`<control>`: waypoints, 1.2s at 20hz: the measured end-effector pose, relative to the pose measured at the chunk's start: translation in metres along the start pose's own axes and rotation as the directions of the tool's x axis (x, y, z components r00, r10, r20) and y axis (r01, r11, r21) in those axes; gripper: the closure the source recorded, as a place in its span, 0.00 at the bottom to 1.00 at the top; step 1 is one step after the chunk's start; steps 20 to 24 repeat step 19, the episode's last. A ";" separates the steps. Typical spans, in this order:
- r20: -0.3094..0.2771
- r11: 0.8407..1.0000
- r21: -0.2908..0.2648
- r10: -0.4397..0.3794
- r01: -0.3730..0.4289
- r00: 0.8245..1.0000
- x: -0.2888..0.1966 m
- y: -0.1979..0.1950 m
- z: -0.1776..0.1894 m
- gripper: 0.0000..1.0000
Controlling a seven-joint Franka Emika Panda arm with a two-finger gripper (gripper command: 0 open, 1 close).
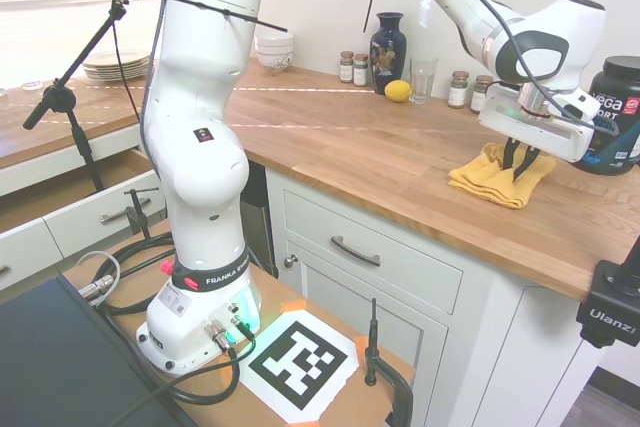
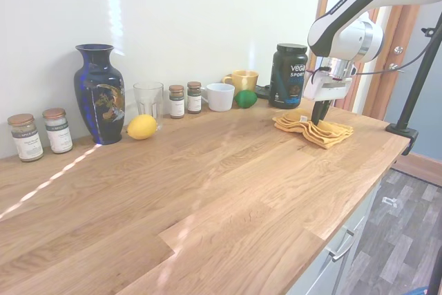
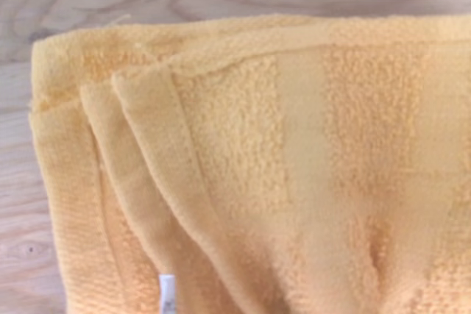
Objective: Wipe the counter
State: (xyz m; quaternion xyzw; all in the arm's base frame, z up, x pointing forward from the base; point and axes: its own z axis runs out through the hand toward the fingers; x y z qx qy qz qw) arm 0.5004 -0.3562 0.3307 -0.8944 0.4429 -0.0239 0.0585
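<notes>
While the arm reaches over from the side, the bench [image 2: 228, 191] fills most of the second exterior view: long light-brown butcher block, plank seams and grain clearly visible, smooth with a slight sheen and a streak of sunlight across it. It sits on white cabinets [image 1: 400, 287] with curved metal handles.

Near its far end lies a yellow towel [image 2: 314, 129], folded into several layers. Up close in the wrist view the towel [image 3: 294, 167] is fuzzy terry with a flat woven band, stacked edges and a small white tag. The gripper [image 1: 520, 162] points straight down into the towel, dark fingers apart at the cloth.

Along the wall: a glossy dark-blue vase [image 2: 99, 94], a clear glass [image 2: 148, 101], a lemon [image 2: 141, 127], small spice jars [image 2: 185, 99], a white mug [image 2: 220, 97], a yellow mug [image 2: 242, 79], a lime [image 2: 246, 99] and a black tub [image 2: 288, 75].
</notes>
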 end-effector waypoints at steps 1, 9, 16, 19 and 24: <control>0.000 1.000 0.000 -0.002 0.002 1.000 -0.001 -0.001 0.000 0.00; -0.026 0.999 0.022 -0.035 0.035 0.999 -0.024 -0.017 -0.010 0.00; -0.075 0.996 0.074 -0.049 0.054 0.996 -0.060 -0.012 -0.060 0.00; -0.079 0.995 0.081 -0.050 0.056 0.996 -0.067 -0.010 -0.065 0.00; -0.079 0.995 0.081 -0.050 0.056 0.996 -0.067 -0.010 -0.065 0.00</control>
